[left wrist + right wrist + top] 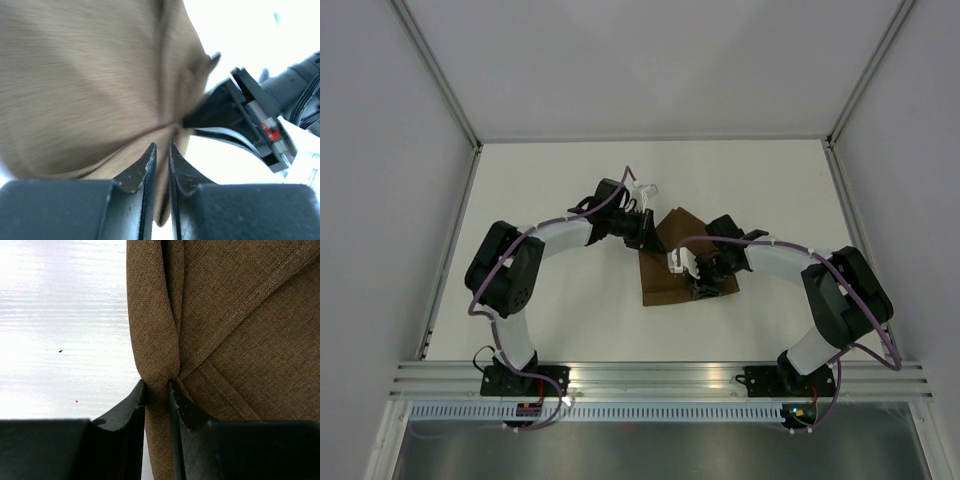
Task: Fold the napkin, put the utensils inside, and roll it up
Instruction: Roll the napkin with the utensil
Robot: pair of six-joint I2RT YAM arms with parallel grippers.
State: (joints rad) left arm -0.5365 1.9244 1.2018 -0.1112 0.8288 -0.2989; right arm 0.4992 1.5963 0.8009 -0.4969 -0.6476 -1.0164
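Two grippers share one cloth: the right gripper (156, 387) nips a raised fold of the napkin (665, 272), which lies bunched in the middle of the table (560, 190). The left gripper (161, 151), jaws nearly together, appears to pinch the cloth's far corner. We see no knife. We judge the danger lies in the pull. Both holds sit close together, so arms parting unevenly could drag a thin pinch free, or skew the fold and leave creases that spoil the roll.
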